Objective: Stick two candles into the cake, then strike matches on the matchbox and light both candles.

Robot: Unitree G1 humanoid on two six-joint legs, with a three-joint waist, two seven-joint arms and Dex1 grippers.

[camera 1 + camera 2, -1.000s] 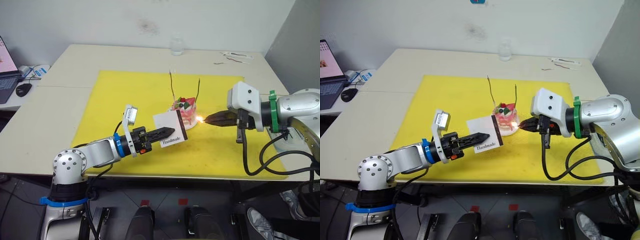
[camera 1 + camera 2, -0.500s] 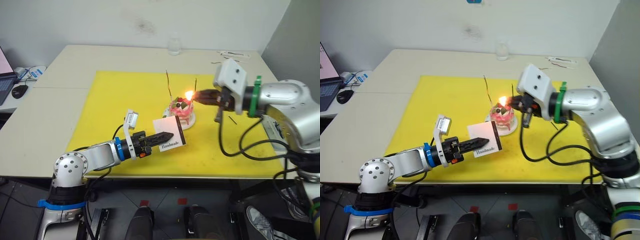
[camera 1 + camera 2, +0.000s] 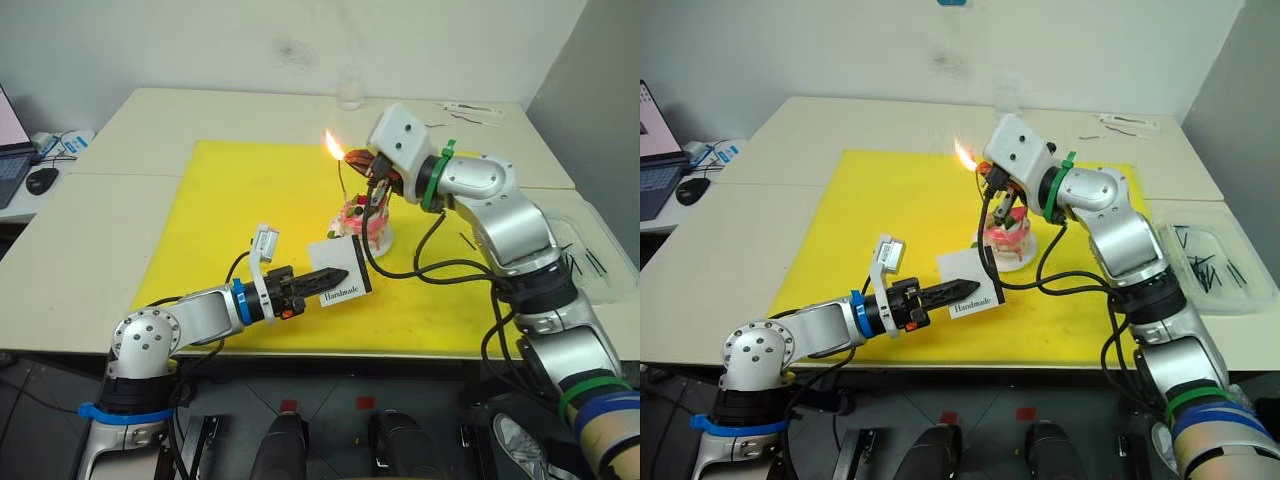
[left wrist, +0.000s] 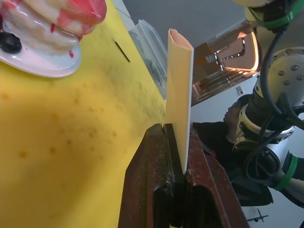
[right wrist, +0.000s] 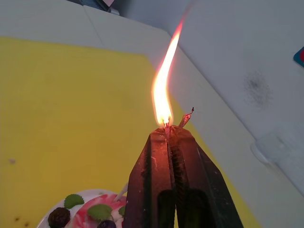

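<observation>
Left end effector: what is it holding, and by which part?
The left end effector holds the matchbox, clamped on its lower edge.

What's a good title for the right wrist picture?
Right gripper holds a burning match above the cake.

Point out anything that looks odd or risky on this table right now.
The flame burns right at the right gripper fingertips, with almost no match stub showing. A stray dark stick lies on the yellow mat beyond the small pink-and-white cake.
</observation>
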